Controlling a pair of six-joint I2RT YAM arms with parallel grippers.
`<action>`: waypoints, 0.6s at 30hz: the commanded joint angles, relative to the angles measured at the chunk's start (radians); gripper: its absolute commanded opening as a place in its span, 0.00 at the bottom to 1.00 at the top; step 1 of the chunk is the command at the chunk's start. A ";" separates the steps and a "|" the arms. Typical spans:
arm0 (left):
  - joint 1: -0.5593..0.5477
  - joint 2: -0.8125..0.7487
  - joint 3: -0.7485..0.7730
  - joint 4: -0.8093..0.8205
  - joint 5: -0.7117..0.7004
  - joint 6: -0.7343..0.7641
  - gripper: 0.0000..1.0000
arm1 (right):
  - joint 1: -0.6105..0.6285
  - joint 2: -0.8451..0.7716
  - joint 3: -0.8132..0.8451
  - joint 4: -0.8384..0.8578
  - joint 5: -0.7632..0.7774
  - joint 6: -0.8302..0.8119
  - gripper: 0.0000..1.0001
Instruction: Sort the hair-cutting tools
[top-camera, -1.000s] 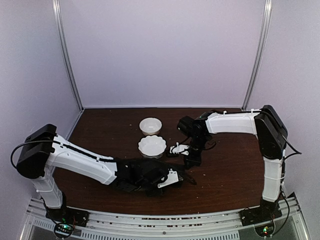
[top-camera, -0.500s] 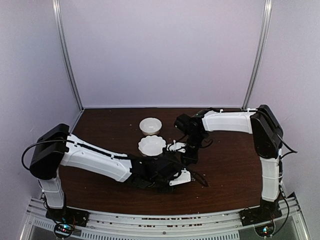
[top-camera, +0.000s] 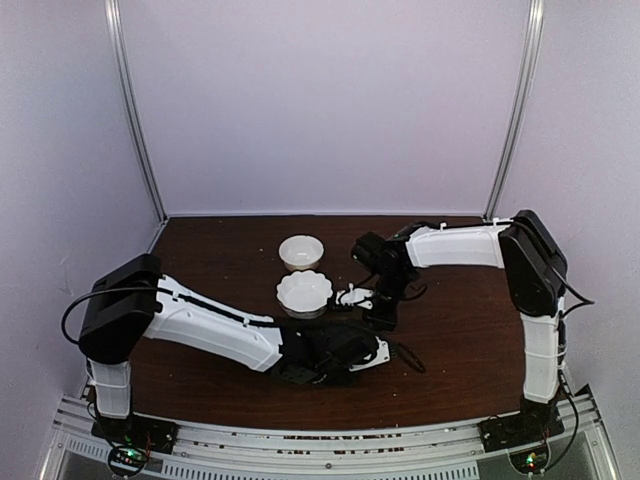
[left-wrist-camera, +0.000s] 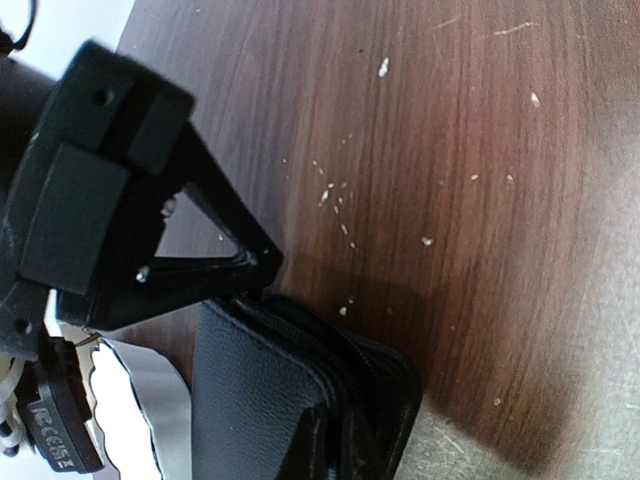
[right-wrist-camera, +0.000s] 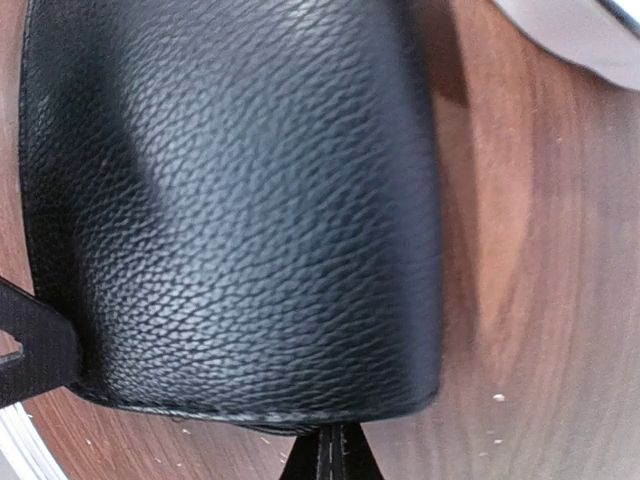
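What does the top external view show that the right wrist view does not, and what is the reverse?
Only the top external view: the left arm, the right arm and the round bowl. Only the right wrist view: the pebbled grain of the black case, seen close. Both: the dark wooden table.

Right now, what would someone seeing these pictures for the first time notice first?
First, the left gripper and the right gripper, close together mid-table at a black leather case, which nearly fills the right wrist view. Just behind them stand a plain white bowl and a scalloped white bowl, bright against the dark wooden table.
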 joint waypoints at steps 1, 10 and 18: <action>0.041 0.038 0.000 0.011 -0.077 -0.072 0.00 | 0.015 -0.085 -0.074 -0.073 -0.122 -0.018 0.00; 0.045 0.042 -0.008 0.033 -0.092 -0.099 0.00 | 0.030 -0.149 -0.178 -0.070 -0.226 0.008 0.00; 0.046 -0.003 -0.053 0.044 -0.048 -0.094 0.00 | 0.022 -0.173 -0.213 -0.053 -0.106 0.013 0.00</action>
